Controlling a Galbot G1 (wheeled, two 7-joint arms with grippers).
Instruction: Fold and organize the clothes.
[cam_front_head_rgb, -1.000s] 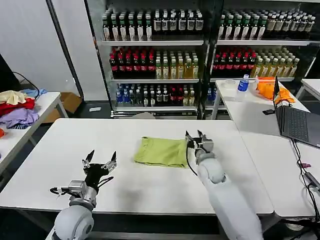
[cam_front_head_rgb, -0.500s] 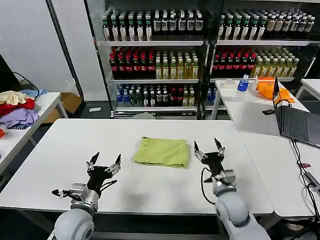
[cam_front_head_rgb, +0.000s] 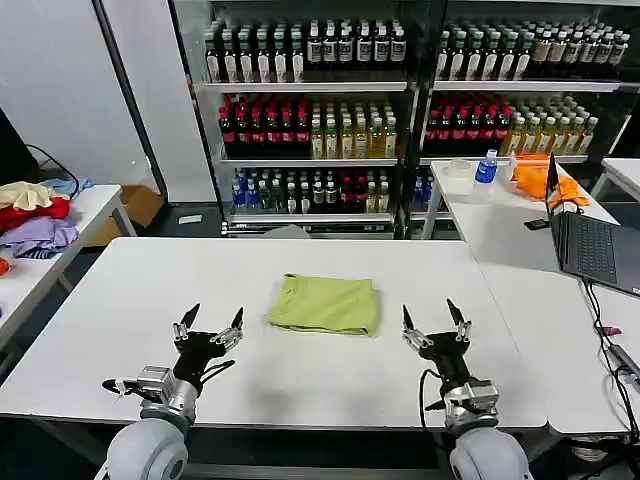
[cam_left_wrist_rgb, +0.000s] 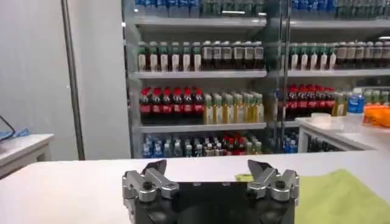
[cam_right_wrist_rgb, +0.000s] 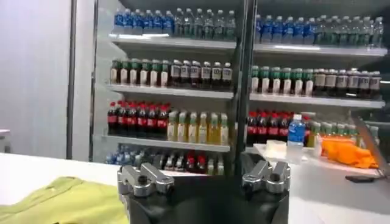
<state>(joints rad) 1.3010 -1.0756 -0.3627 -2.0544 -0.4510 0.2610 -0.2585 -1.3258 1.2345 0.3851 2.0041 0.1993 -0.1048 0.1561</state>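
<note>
The clothes, one lime T-shirt (cam_front_head_rgb: 325, 303), lie folded into a flat rectangle at the middle of the white table (cam_front_head_rgb: 300, 370). My left gripper (cam_front_head_rgb: 210, 322) stands open near the table's front, left of the shirt, holding nothing. On the other side, my right gripper (cam_front_head_rgb: 432, 318) is open and clear of the shirt's right edge. The shirt's corner shows past the left gripper (cam_left_wrist_rgb: 207, 169) as a green patch (cam_left_wrist_rgb: 341, 195), and beside the right gripper (cam_right_wrist_rgb: 204, 164) as a green fold (cam_right_wrist_rgb: 67, 201).
Drink shelves (cam_front_head_rgb: 400, 120) line the back wall. A side table at the left carries a red, purple and cream garment pile (cam_front_head_rgb: 35, 215). The right table holds a laptop (cam_front_head_rgb: 595, 245), an orange cloth (cam_front_head_rgb: 540, 178), a blue-capped bottle (cam_front_head_rgb: 487, 166) and cables.
My right gripper has drawn back from the shirt's right edge toward the front of the table, still wide open. The left gripper has barely shifted. The shirt stays put.
</note>
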